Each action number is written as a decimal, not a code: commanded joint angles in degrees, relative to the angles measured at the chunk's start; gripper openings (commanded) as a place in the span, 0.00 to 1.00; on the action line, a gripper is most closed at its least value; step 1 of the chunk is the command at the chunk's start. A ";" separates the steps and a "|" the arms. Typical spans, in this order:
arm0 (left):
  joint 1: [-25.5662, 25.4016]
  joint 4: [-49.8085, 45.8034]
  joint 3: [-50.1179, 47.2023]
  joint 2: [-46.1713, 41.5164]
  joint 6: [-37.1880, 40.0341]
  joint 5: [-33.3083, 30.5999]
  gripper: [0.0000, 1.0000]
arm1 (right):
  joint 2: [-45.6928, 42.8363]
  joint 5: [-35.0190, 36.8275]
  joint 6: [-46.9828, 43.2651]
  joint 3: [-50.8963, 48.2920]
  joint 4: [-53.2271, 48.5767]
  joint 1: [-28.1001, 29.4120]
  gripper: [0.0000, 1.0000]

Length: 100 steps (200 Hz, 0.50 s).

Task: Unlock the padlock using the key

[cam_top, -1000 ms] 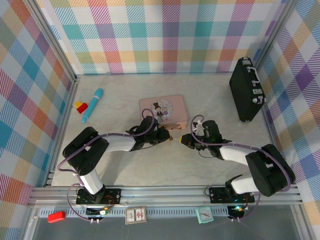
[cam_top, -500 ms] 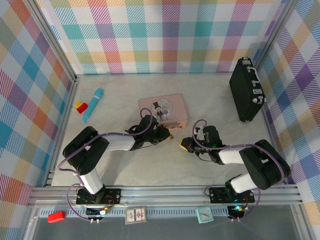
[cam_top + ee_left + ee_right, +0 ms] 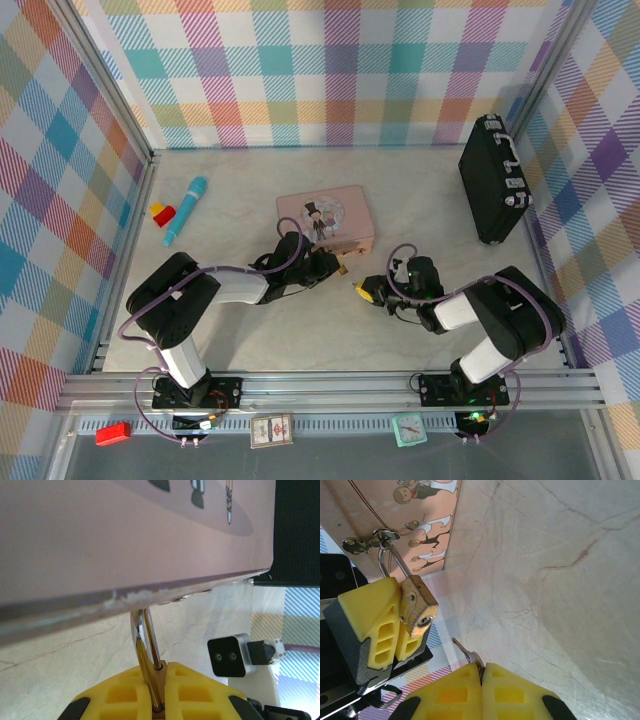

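Our left gripper [image 3: 157,692] is clenched on the small brass-gold padlock [image 3: 418,609]. Its thin silvery shackle [image 3: 142,640] hooks through the hasp [image 3: 370,540] at the six o'clock edge of the pink illustrated tin box [image 3: 325,218]. Our right gripper [image 3: 482,672] pinches the tiny silvery-grey metal key [image 3: 465,651] between its yellow pads [image 3: 512,695]. The blade is aimed toward ten o'clock, and the keyhole [image 3: 422,621] lies near but apart. We judge the risk to be that so little blade shows. A skewed approach may glance off the keyhole, twist the key within the pads, or swing the padlock on its shackle.
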 commanded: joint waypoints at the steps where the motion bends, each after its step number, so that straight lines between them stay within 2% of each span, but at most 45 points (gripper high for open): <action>1: 1.38 8.92 -1.16 0.68 -3.61 -1.09 0.06 | 1.24 0.45 4.27 -1.28 5.58 0.24 0.00; 100: 1.38 7.21 -0.30 0.30 -3.86 -1.95 0.06 | 11.41 0.64 14.81 -2.33 23.44 0.24 0.00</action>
